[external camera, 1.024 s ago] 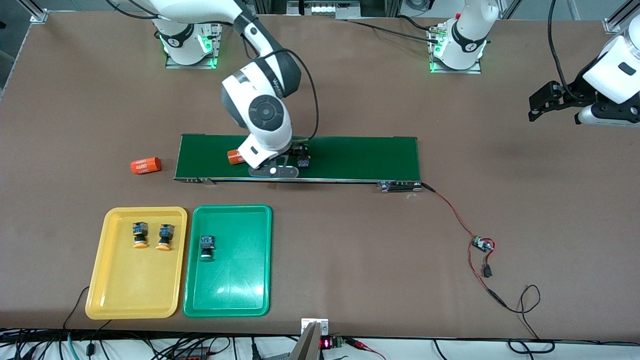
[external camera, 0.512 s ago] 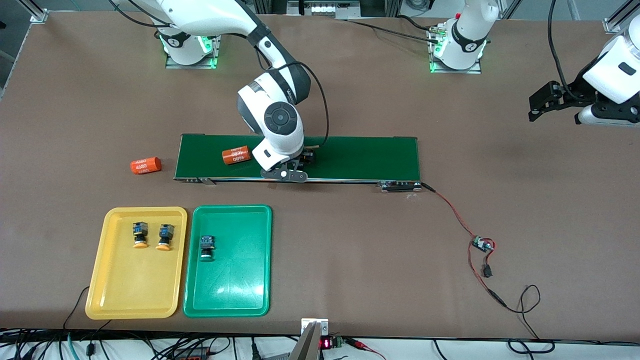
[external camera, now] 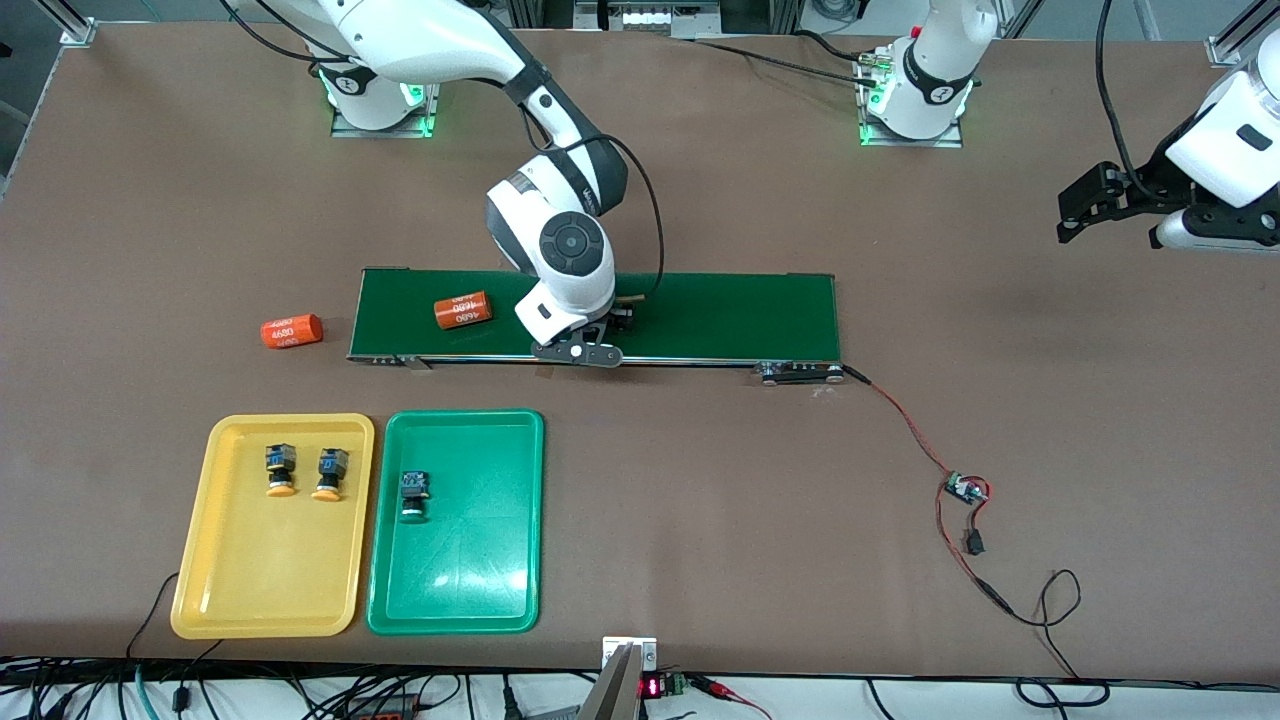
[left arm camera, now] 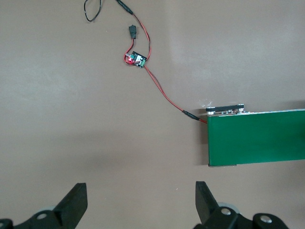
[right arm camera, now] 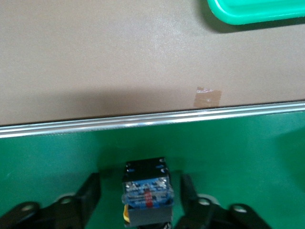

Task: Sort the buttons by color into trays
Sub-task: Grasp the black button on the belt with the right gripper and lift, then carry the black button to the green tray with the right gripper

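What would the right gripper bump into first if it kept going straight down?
Probably the button sitting between the right gripper's fingers, then the green conveyor belt beneath it. How far apart they are is unclear.

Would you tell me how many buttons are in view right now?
4: two orange-capped buttons in the yellow tray, one in the green tray, one on the conveyor belt between the right gripper's fingers.
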You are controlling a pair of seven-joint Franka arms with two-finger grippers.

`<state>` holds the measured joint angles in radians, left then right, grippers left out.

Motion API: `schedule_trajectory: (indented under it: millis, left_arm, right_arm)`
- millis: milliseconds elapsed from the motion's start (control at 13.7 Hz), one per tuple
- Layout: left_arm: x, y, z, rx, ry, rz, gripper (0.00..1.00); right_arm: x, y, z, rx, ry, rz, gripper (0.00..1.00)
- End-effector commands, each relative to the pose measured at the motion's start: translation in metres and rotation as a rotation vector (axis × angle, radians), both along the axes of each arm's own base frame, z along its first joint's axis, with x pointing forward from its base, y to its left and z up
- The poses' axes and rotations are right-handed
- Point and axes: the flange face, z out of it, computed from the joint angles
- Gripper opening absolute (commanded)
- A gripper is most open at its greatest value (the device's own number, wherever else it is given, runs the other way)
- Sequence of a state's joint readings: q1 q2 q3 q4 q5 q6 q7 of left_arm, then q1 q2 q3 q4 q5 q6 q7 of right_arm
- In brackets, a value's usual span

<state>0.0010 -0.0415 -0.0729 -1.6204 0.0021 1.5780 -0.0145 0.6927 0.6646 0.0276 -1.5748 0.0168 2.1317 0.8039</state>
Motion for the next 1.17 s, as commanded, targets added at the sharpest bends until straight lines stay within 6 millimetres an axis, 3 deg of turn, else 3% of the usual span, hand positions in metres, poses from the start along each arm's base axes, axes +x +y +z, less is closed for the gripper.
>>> schedule_trajectory:
  millis: [0, 146, 366, 659, 805, 951, 1098]
  left_arm:
    - [0.002, 0.003, 0.006, 0.008, 0.008, -0.008, 1.00]
    - [0.002, 0.003, 0.006, 0.008, 0.008, -0.008, 1.00]
    - [0.002, 0.003, 0.006, 0.008, 0.008, -0.008, 1.00]
    - [0.002, 0.003, 0.006, 0.008, 0.008, -0.008, 1.00]
    - [0.002, 0.004, 0.006, 0.008, 0.008, -0.005, 1.00]
    - [0.002, 0.005, 0.006, 0.008, 0.008, -0.004, 1.00]
    - [0.002, 0.005, 0.006, 0.008, 0.008, -0.004, 1.00]
  right_arm:
    - [0.002, 0.005, 0.004, 0.017, 0.003, -0.055, 0.27]
    - [0.005, 0.006, 0.011, 0.031, -0.003, -0.059, 0.17]
    - [0.034, -0.006, 0.038, 0.048, -0.054, -0.096, 0.15]
    - [0.114, -0.075, 0.061, 0.033, -0.185, -0.196, 0.15]
    - [0.151, -0.108, 0.071, 0.054, -0.233, -0.159, 0.15]
    - [0.175, -0.131, 0.070, 0.071, -0.280, -0.110, 0.15]
    - [0.193, -0.155, 0.056, 0.080, -0.323, -0.061, 0.15]
